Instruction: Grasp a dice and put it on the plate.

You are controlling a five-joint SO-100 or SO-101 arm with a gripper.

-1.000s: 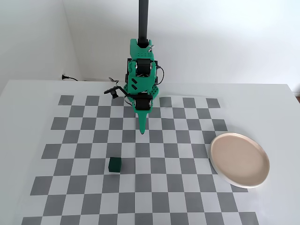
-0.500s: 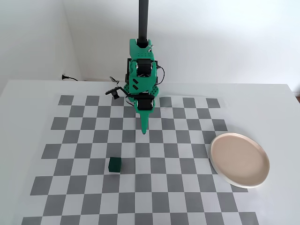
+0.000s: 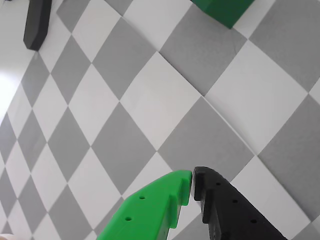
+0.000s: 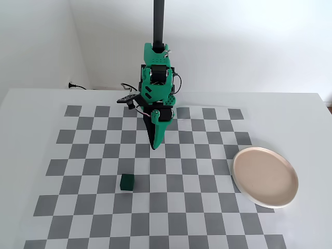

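**A:** So, where is everything seen at this moment?

**B:** The dice [image 4: 127, 182] is seen sitting on the checkered mat [image 4: 78, 155] toward the lower left of the fixed view, on or beside a dark square, with nothing touching it. The plate [image 4: 265, 177] is found well apart from it, at the right edge of the mat, half on the checkers and half on the bare white desk [image 4: 31, 109]. Nothing is seen lying in the plate.

**A:** And the end effector?

**B:** The end effector [image 4: 154, 147] is pointed down at the mat near the middle of the board, up and to the right of the dice in the fixed view — not touching it. In the wrist view the end effector [image 3: 192, 181] is shown with its tips pressed together, one bright green finger [image 3: 150, 212] and one black finger [image 3: 230, 210], only a hairline seam between them. Nothing is held.

**A:** Can the dice be picked out from the wrist?

**B:** A green block is cut off by the top edge there, but whether it's the dice can't be told. A black bar [image 3: 37, 22] is also caught at the top left corner — what it is can't be made out.
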